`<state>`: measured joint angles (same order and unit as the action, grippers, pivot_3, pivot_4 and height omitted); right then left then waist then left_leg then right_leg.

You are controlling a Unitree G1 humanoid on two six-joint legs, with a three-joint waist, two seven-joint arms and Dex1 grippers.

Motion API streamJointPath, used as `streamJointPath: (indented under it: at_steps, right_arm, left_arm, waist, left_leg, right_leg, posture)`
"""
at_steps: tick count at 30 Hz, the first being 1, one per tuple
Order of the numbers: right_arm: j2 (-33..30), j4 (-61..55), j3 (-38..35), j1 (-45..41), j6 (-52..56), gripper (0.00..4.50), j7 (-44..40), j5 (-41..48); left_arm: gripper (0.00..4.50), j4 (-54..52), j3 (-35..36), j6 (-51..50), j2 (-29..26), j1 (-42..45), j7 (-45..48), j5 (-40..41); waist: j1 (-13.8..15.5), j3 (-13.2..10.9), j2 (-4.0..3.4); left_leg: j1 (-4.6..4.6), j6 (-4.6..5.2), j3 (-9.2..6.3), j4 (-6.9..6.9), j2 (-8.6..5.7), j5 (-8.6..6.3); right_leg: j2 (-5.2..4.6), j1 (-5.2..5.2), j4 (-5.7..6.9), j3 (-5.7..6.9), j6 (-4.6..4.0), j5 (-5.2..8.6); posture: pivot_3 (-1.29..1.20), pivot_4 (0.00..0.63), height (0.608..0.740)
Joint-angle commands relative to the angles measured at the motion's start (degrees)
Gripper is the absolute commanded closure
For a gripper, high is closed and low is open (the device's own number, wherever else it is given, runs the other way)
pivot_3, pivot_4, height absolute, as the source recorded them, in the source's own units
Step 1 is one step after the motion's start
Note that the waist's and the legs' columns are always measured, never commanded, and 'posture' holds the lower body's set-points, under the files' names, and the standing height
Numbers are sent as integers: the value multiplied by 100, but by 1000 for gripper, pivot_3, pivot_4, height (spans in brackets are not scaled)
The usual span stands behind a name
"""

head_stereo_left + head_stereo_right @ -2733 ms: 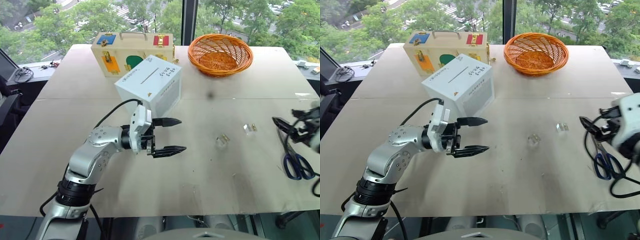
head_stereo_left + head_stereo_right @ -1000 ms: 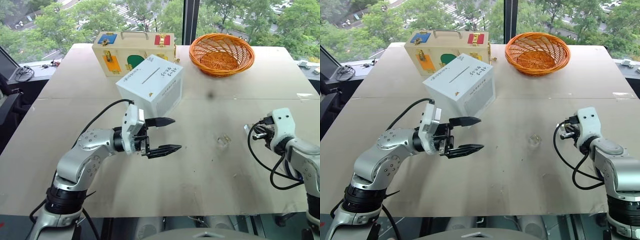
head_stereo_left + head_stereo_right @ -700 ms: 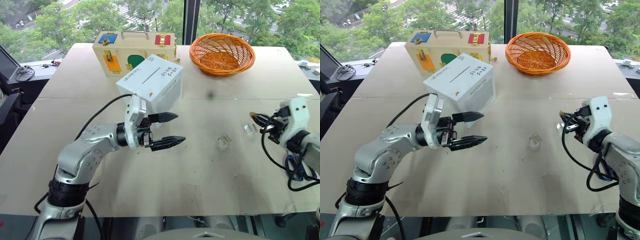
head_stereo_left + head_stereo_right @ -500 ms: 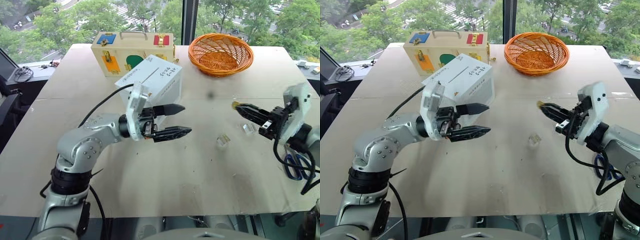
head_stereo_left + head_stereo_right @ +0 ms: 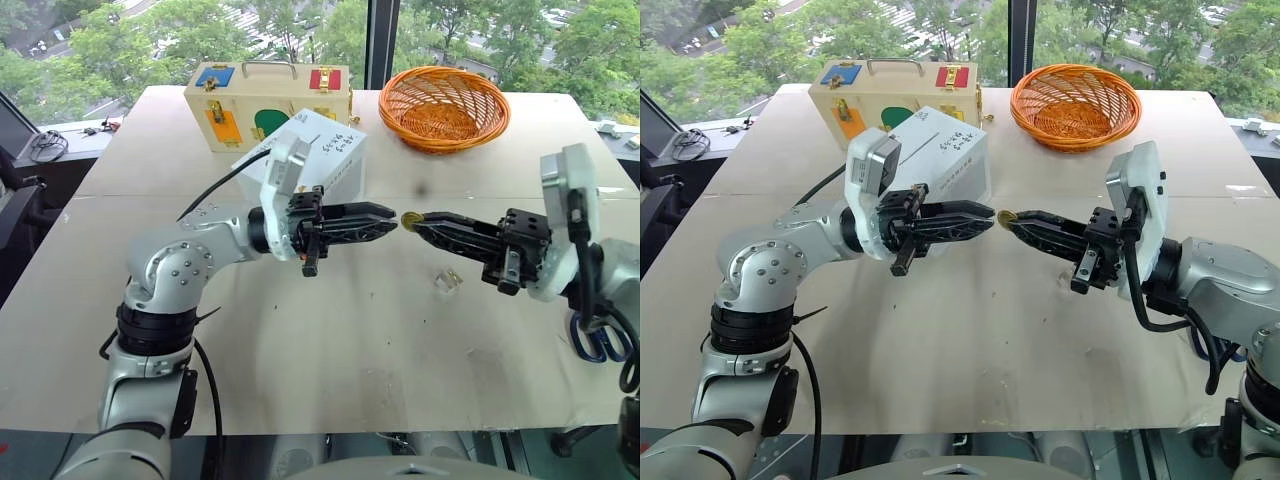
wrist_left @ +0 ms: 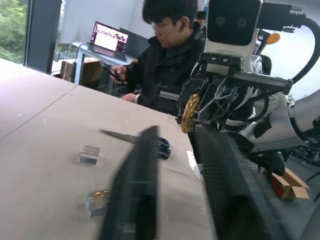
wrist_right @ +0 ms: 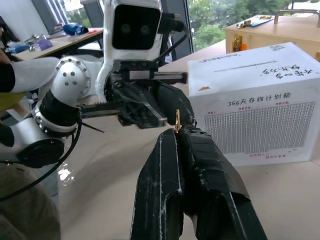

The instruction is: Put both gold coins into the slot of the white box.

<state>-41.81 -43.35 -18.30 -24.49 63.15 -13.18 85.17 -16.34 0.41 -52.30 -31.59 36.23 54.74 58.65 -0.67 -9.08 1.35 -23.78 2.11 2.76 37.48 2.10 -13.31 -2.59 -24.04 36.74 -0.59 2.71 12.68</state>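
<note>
White box (image 5: pixel 318 160) before wooden case (image 5: pixel 263 100), basket (image 5: pixel 443 105) to their right, scissors (image 5: pixel 597 337) far right.

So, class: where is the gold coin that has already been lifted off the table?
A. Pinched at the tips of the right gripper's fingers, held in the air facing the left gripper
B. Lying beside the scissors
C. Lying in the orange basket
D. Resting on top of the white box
A: the gold coin sits at the tip of the right gripper, just off the left gripper, above the table.
</note>
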Motion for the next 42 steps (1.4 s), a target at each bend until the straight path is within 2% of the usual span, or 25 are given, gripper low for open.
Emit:
streamJointPath:
  at_steps: [1,16,17,19,33,36,38,42]
  right_arm:
    - [-203,-30,93,-31,-370,4500,68,234]
    - [-655,-50,560,76,-1008,4500,117,359]
    - [-674,-52,576,83,-1034,4500,117,382]
    - [-723,-61,608,108,-1079,4500,118,435]
    - [-818,-34,839,108,-1319,4500,96,605]
    - [-700,79,836,46,-1466,3683,63,500]
    - [-739,154,747,125,-1482,2673,-13,393]
    - [-943,237,485,325,-1504,1051,-170,135]
  left_arm:
    - [3406,-51,34,-4,13,171,45,32]
    - [3406,-117,50,-54,88,193,31,123]
    - [3942,-126,49,-54,98,188,36,126]
    - [4458,-132,59,-68,115,180,40,144]
    - [4458,-13,182,-202,34,29,339,310]
    - [4500,42,309,-270,33,3,291,427]
    - [4500,82,445,-317,17,-24,192,523]
    - [4500,132,686,-405,-49,-29,-27,692]
  waist:
    - [1,0,0]
    - [5,-1,1]
    - [5,-1,1]
    - [6,-1,2]
    - [5,-1,2]
    - [6,-1,3]
    - [6,-2,3]
    - [7,-2,4]
  left_leg:
    - [0,0,0,0,0,0]
    - [-1,0,0,0,2,0]
    - [-1,0,0,0,2,0]
    - [-1,0,1,0,2,0]
    - [-1,0,0,0,3,0]
    - [-1,0,0,0,3,0]
    - [-1,0,0,1,2,0]
    - [-1,0,0,1,3,0]
  right_leg:
    - [0,0,0,0,0,0]
    - [0,0,-1,-1,1,0]
    - [0,0,-1,-1,1,0]
    - [0,0,-1,-1,1,0]
    - [0,0,-1,-1,0,0]
    - [0,-1,-1,-1,0,1]
    - [0,0,-1,-1,0,1]
    - [-1,0,-1,0,1,0]
  posture:
    - [0,150,740]
    - [0,150,740]
    - [0,150,740]
    - [0,150,740]
    - [0,150,740]
    - [0,150,740]
    - [0,150,740]
    - [0,150,740]
